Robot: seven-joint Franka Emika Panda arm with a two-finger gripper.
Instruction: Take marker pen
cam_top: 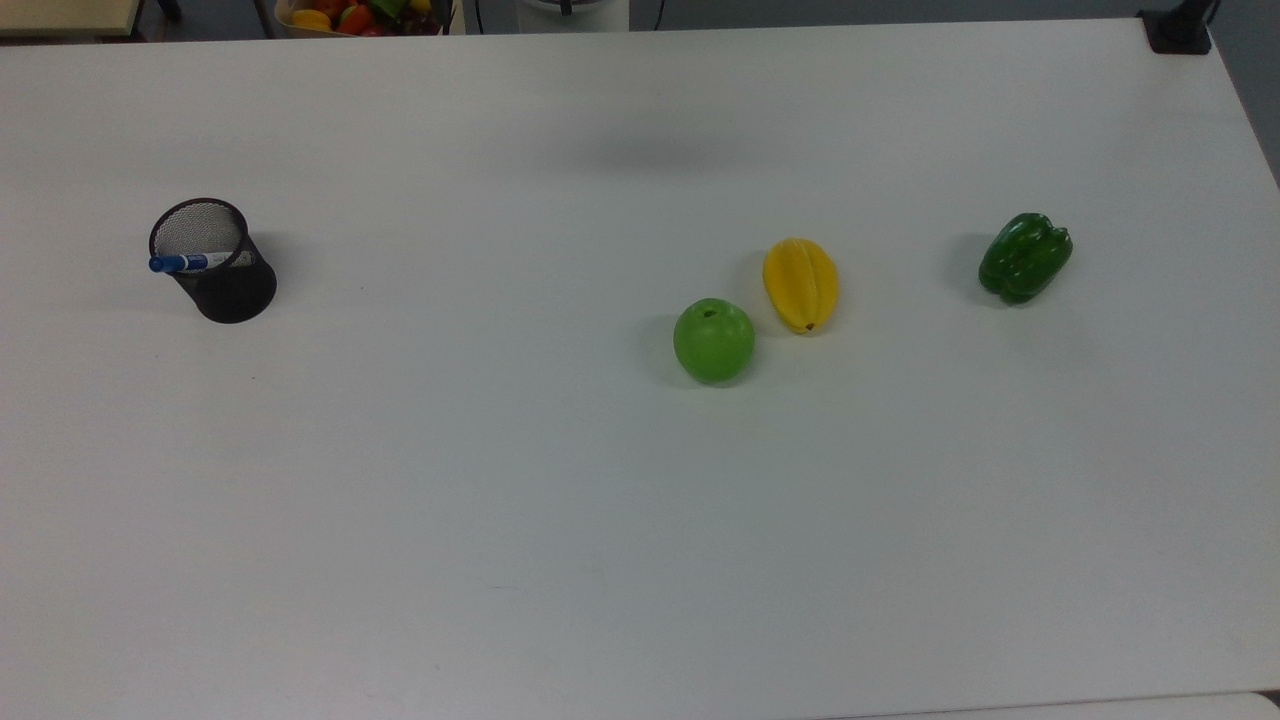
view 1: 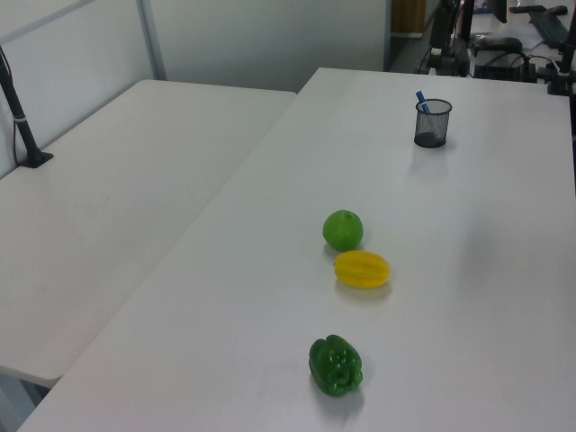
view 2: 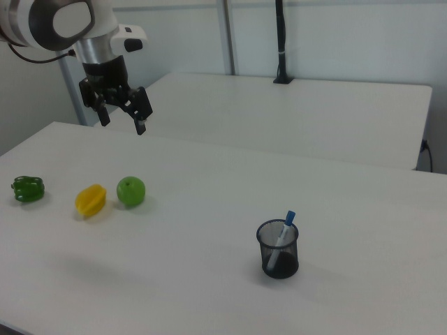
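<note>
- My gripper (view 2: 123, 114) hangs high over the far side of the counter (view 2: 209, 209), fingers spread wide, nothing between them.
- Below it toward the right view's left: green apple (view 2: 130, 191), yellow fruit (view 2: 91, 200) just beside it, green pepper (view 2: 28, 189) further out.
- Marker pen (view 2: 283, 234) stands tilted in the black mesh cup (view 2: 278, 250), blue cap poking above the rim; well apart from the gripper and the fruit.
- In the top view I see the marker pen (cam_top: 192, 262) leaning toward the top view's left, the cup (cam_top: 215, 262) alone at that end.
- Bin of mixed produce (cam_top: 362, 15) sits beyond the counter's far edge.
</note>
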